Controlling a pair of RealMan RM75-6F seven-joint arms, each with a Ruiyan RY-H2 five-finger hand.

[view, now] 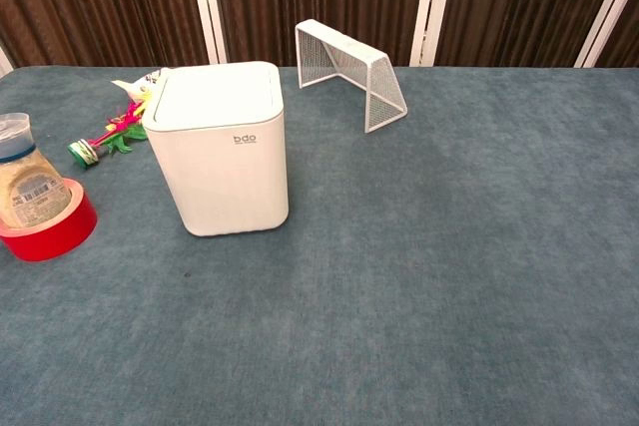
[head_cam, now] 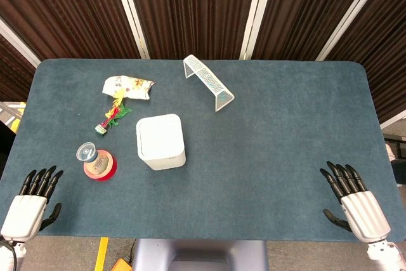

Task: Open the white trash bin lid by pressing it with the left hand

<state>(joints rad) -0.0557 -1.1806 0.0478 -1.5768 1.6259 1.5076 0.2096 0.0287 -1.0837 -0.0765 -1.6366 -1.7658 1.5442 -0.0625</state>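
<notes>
The white trash bin (head_cam: 160,141) (view: 220,147) stands upright left of the table's middle, its lid (view: 214,95) lying flat and closed. My left hand (head_cam: 32,202) rests at the table's near left corner, palm down, fingers stretched out and holding nothing, well to the left of the bin. At the near right corner my right hand (head_cam: 353,201) lies the same way, fingers apart and empty. Neither hand shows in the chest view.
A small bottle in a roll of red tape (head_cam: 98,164) (view: 38,209) sits between my left hand and the bin. A crumpled wrapper (head_cam: 128,87) and a feathered shuttlecock toy (head_cam: 112,118) lie behind it. A white mesh mini goal (head_cam: 208,81) (view: 351,69) stands at the back.
</notes>
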